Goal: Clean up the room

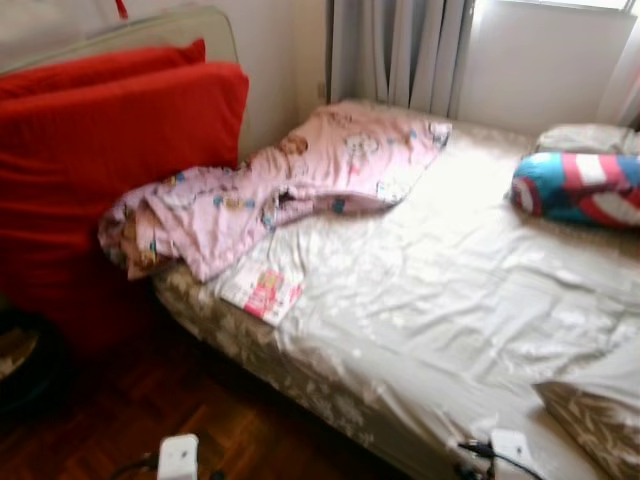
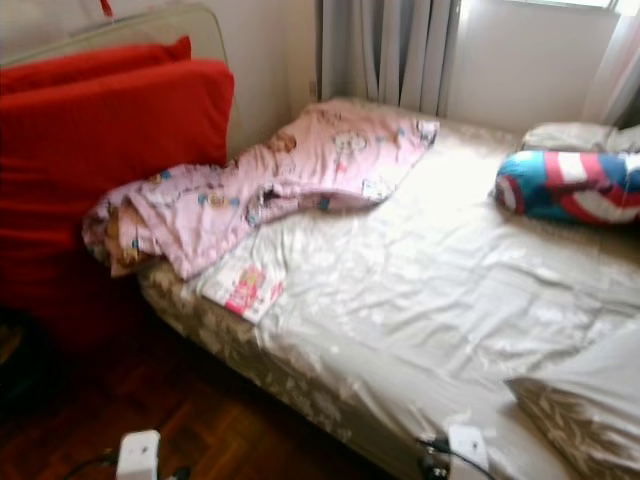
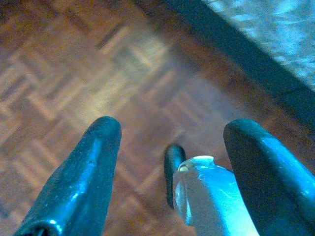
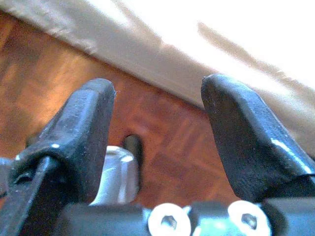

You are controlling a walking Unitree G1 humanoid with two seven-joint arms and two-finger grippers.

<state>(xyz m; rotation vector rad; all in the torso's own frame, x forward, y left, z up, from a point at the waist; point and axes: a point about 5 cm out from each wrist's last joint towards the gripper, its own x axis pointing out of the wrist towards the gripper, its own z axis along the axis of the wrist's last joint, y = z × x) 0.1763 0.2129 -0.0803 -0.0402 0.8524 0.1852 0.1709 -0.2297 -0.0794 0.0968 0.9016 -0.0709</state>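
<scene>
Facing a bed (image 1: 430,300) with a rumpled pale satin sheet, standing at its near corner on dark parquet floor (image 1: 150,410). Lying bunched across the far left part of the mattress: a pink cartoon-print blanket (image 1: 270,185), one end spilling over the edge toward the red cushions (image 1: 110,150) leaning upright against the wall. Peeking out from under the blanket's near edge, flat on the sheet: a small white booklet with a pink picture (image 1: 263,288). Resting at the right side of the bed: a blue, red and white striped bolster pillow (image 1: 580,188), just in front of a pale pillow (image 1: 585,137). Hanging behind the bed: grey curtains (image 1: 400,50) beside a bright window.

Hanging low over the parquet: the left gripper (image 3: 170,162), fingers spread apart, nothing between them, bed edge off to one side. Hovering beside the bed's flank: the right gripper (image 4: 157,132), fingers likewise parted and holding nothing.
</scene>
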